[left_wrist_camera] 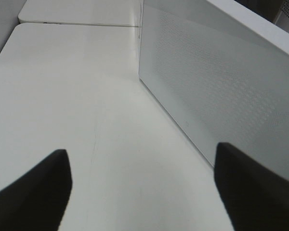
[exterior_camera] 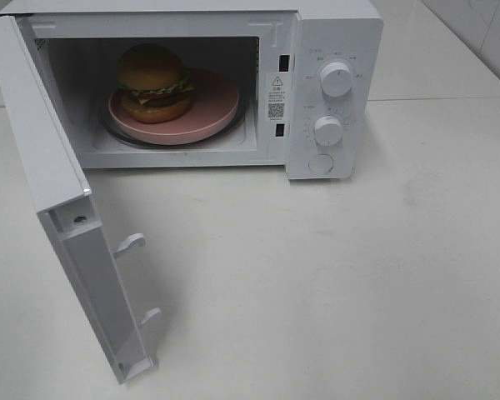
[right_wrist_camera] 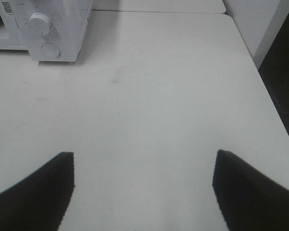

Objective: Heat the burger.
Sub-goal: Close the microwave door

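Burger (exterior_camera: 154, 82) on plate (exterior_camera: 217, 104) in microwave (exterior_camera: 333, 33), well apart from both end effectors. L end effector (left_wrist_camera: 140, 149) open beside door (left_wrist_camera: 221, 86); R end effector (right_wrist_camera: 144, 153) open over counter (right_wrist_camera: 159, 72).

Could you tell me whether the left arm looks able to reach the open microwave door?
Probably yes: the door stands right beside the left fingers, which are apart and empty, with only bare table between.

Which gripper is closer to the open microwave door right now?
Left. The left gripper is close beside the microwave door, at its outer face. The right gripper is over the table, farther off, facing the microwave knob end.
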